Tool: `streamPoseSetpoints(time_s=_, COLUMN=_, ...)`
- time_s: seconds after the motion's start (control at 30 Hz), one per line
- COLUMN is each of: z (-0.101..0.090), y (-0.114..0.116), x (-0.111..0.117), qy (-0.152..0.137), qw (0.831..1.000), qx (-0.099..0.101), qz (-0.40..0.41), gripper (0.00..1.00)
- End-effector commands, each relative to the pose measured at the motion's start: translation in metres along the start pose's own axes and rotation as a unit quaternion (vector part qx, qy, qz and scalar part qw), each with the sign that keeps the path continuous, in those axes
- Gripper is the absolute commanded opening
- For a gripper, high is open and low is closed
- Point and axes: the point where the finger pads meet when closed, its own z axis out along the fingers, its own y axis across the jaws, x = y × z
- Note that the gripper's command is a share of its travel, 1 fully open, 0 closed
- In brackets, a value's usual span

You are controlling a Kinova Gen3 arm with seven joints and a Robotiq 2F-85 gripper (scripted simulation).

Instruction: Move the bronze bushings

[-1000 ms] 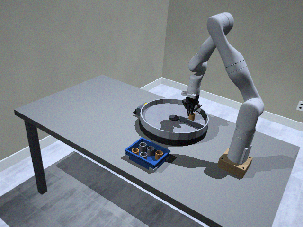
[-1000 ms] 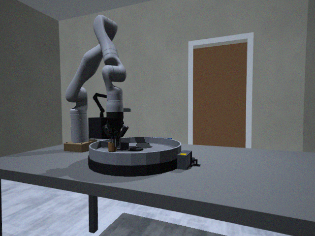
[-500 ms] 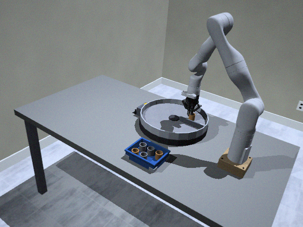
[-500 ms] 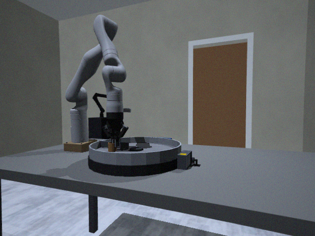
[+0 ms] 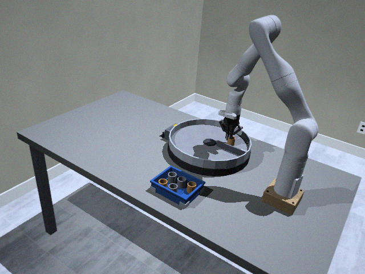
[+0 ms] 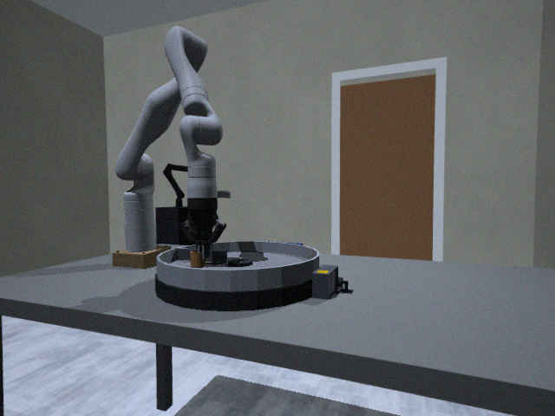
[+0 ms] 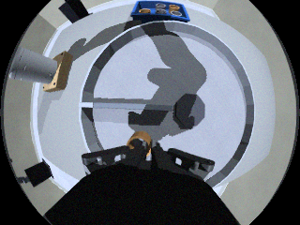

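Note:
My gripper [image 5: 230, 136] is shut on the wall of a bronze bushing [image 5: 231, 140], which is upright and low over the turntable's disc [image 5: 203, 141], to the right of the dark hub [image 5: 210, 142]. I cannot tell whether its lower end touches the disc. The bushing also shows in the exterior view [image 6: 196, 258] and between the fingertips in the wrist view [image 7: 139, 144]. The blue crate [image 5: 176, 182] in front of the turntable holds two bronze bushings, one at the left [image 5: 162, 182] and one at the right [image 5: 191, 186], and three steel bushings [image 5: 171, 177].
The turntable has a raised grey rim [image 5: 206, 160] and a low bar [image 5: 231, 148] running from the hub to the rim, beside the held bushing. A small motor box [image 6: 325, 281] sits against the turntable. The arm's wooden base [image 5: 282, 200] stands to the right.

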Motion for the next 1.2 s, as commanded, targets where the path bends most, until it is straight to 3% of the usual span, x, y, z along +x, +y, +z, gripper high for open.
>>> streamPoseSetpoints(time_s=0.0, z=-0.0006, y=0.0005, x=-0.0002, qy=0.000, qw=1.000, qx=-0.001, qz=0.000, gripper=0.00)
streamPoseSetpoints(time_s=0.4, z=-0.0006, y=0.0005, x=-0.0002, qy=0.000, qw=1.000, qx=-0.001, qz=0.000, gripper=0.00)
streamPoseSetpoints(time_s=0.43, z=-0.0006, y=0.0005, x=-0.0002, qy=0.000, qw=1.000, qx=-0.001, qz=0.000, gripper=0.14)
streamPoseSetpoints(time_s=1.17, z=-0.0006, y=0.0005, x=-0.0002, qy=0.000, qw=1.000, qx=-0.001, qz=0.000, gripper=0.14)
